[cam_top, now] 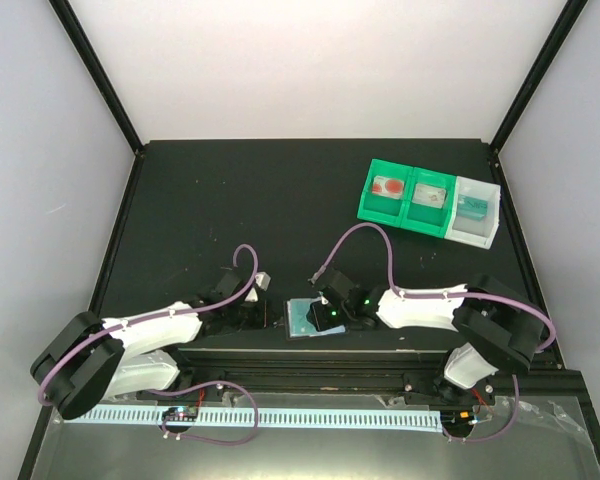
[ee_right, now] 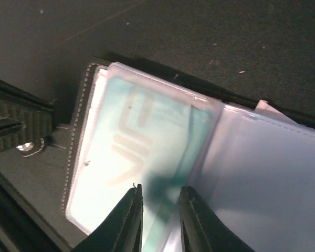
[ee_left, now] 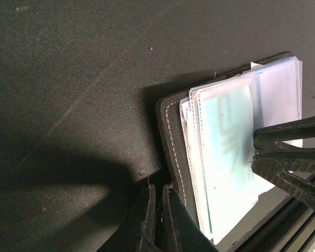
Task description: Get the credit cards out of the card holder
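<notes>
Holder: the holder [cam_top: 302,320] lies open and flat at the near edge of the mat [cam_top: 230,200], between the two arms.
Card: a teal card [ee_right: 131,147] sits inside the top clear sleeve, in the holder. More clear sleeves [ee_right: 262,168] fan out beside it. I cannot tell what is in them.
Left claw: the left claw [ee_left: 158,194] has its fingers pressed together on the holder's black edge, next to the snap [ee_right: 25,147].
Right claw: the right claw [ee_right: 160,191] has its fingers a little apart, tips down at the teal card's sleeve. The sleeve edge runs between them. I cannot tell if they pinch anything.
In the way: the two claws come at the holder from both sides and are near each other. The clear sleeve covers the card.
Tray: a green and white tray [cam_top: 410,197] sits well away at the back right. Red things lie in its left part and a teal thing [cam_top: 470,207] lies in its white end part.
Cable: a purple cable [cam_top: 365,232] loops up over the mat behind the right claw.
Edges: a black rail [cam_top: 310,362] runs just in front of the holder. Black posts [cam_top: 100,75] and pale walls close in the mat on the left, right and back.
Open room: wide dark mat stretches from behind the holder to the back wall.
</notes>
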`<state>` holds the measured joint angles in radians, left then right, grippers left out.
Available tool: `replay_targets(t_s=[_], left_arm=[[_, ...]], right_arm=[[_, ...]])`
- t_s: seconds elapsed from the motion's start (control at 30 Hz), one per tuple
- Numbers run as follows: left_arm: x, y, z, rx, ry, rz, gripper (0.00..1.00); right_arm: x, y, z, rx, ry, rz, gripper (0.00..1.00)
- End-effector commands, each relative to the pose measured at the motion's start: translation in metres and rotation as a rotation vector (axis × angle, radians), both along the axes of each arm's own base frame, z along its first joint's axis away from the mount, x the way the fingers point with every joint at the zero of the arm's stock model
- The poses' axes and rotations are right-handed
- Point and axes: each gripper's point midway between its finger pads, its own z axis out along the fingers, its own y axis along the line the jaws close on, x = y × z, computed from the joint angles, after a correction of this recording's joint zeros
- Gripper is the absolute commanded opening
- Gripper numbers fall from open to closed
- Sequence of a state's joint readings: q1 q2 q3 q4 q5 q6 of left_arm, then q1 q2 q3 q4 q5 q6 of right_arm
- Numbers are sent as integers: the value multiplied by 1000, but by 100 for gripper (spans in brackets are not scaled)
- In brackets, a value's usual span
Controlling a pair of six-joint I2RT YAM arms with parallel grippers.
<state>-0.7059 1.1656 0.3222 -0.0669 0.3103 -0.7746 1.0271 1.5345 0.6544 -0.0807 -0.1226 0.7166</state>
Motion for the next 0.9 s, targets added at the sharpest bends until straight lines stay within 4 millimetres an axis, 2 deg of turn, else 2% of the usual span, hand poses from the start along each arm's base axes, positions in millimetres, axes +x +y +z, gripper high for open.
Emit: replay_targets(t_s=[0.0, 0.4, 0.57, 0.77, 0.87], left_arm=[[13, -5, 12, -9, -48, -3, 4], [16, 5, 12, 14, -40, 37, 8], [19, 3, 30, -20, -57, 60, 26], [20, -15, 61, -161, -82, 36, 49], [20, -25, 70, -218, -87, 9, 56]], right_arm=[[3, -5, -6, -53, -24, -14, 19], [-2, -13, -31, -63, -13, -31, 3], [-4, -16, -38, -46, -6, -53, 1], [-6, -17, -39, -32, -2, -62, 1], [-6, -17, -39, -30, -1, -61, 1]])
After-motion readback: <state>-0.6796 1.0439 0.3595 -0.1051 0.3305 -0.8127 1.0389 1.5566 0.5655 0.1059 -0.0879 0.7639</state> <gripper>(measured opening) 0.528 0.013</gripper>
